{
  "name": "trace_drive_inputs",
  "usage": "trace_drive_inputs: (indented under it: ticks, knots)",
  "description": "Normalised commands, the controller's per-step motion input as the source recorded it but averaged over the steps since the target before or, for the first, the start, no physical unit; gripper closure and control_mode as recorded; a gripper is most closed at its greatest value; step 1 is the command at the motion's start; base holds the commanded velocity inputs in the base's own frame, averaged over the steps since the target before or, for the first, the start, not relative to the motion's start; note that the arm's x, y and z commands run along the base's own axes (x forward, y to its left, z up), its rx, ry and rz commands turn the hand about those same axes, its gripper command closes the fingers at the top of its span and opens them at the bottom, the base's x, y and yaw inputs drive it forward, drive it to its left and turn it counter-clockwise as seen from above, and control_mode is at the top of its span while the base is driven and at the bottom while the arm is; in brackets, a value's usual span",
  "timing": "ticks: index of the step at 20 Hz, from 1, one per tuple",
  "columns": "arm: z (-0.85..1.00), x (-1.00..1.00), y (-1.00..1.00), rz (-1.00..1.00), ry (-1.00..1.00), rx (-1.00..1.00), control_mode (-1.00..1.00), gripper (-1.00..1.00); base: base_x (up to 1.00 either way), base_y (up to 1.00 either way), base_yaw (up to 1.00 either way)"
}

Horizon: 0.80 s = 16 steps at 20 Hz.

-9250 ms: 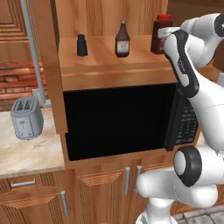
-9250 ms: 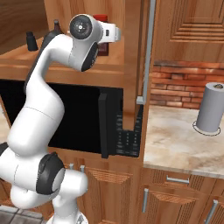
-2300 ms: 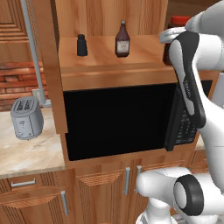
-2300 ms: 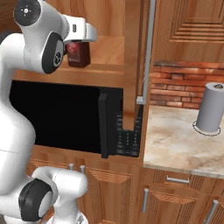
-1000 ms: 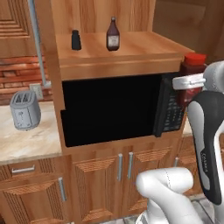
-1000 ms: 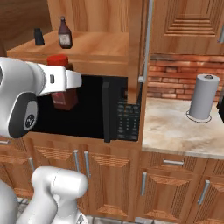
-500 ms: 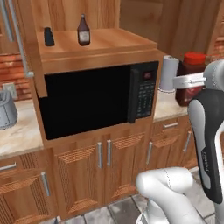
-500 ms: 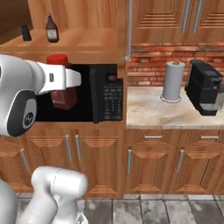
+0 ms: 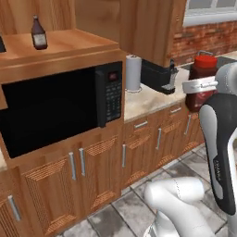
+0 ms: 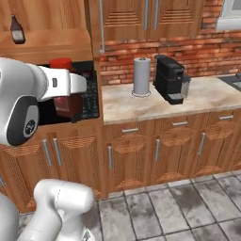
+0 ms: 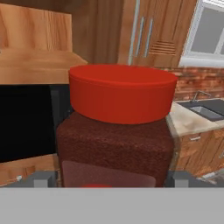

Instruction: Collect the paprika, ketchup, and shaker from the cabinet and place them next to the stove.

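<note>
The paprika (image 11: 113,131), a dark red-brown jar with a bright red cap, sits between my fingertips (image 11: 43,178) with my gripper (image 11: 111,180) shut on it. From the base it hangs in the air in front of the lower cabinets, as the paprika (image 9: 203,69) (image 10: 68,108) in the gripper (image 9: 201,89) (image 10: 70,100). The ketchup (image 9: 39,33) (image 10: 17,29) stands on the cabinet shelf (image 9: 69,46) (image 10: 52,43). A sliver of the black shaker (image 9: 1,45) shows at the left border. The stove is out of view.
A black microwave (image 9: 51,111) fills the recess under the shelf. On the stone counter (image 10: 188,96) stand a paper towel roll (image 9: 133,73) (image 10: 141,76) and a black coffee machine (image 9: 157,76) (image 10: 169,77). A sink (image 11: 210,107) lies further right, under a window.
The whole picture has slid left, so the base has turned to the right. The paprika stays in my shut gripper, at the same place relative to the arm.
</note>
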Motion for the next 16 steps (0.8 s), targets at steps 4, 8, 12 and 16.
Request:
trace_drive_inputs:
  ticks: [4,8,12,16]
  knots:
    - [0.0,0.0,0.0,0.0,0.0,0.0,1.0,1.0,-0.12,-0.54,-0.44]
    - [0.0,0.0,0.0,0.0,0.0,0.0,1.0,1.0,0.0,-0.56,-0.43]
    - [0.0,0.0,0.0,0.0,0.0,0.0,1.0,1.0,0.2,-0.48,-0.44]
    - [0.0,0.0,0.0,0.0,0.0,0.0,1.0,1.0,0.43,-0.35,-0.42]
